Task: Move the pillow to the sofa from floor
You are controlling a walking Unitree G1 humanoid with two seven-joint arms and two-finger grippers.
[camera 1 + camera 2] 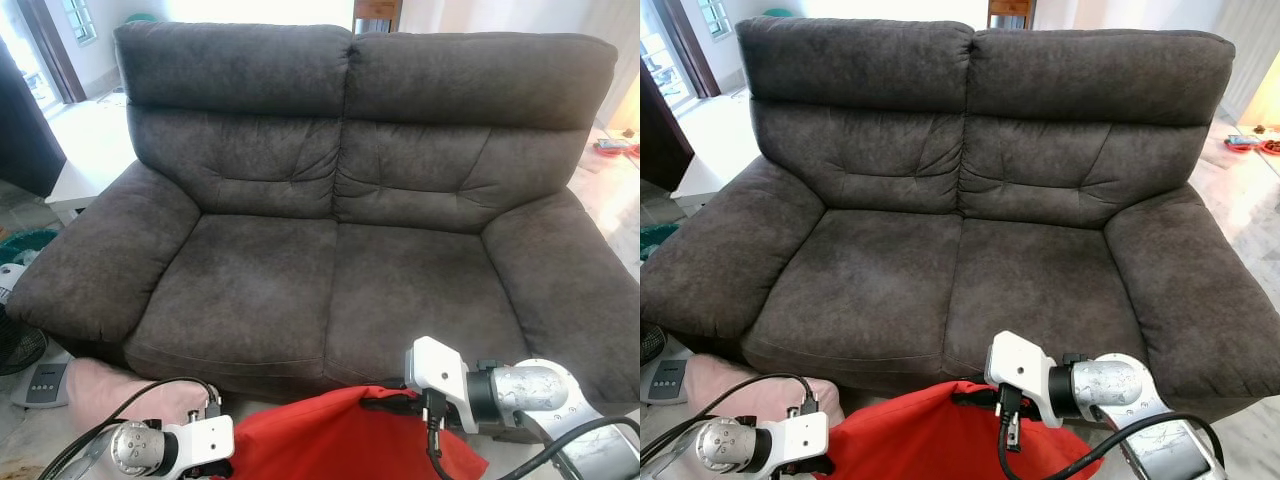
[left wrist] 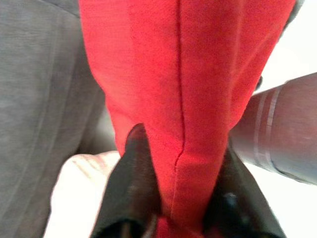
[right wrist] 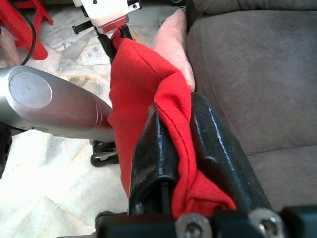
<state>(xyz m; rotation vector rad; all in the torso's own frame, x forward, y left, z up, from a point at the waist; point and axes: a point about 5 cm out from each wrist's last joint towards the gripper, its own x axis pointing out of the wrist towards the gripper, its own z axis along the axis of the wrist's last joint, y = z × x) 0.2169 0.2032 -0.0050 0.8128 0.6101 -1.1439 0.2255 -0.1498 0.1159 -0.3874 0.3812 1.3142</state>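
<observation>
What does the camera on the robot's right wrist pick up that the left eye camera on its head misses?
Right wrist view alone: marble floor tiles and red furniture legs in a corner.

Left eye view alone: the sofa with its full backrest and both armrests, a white side table, and a fan.

Both: the red pillow held by the two grippers, a pink pillow, and the sofa's grey seat.
</observation>
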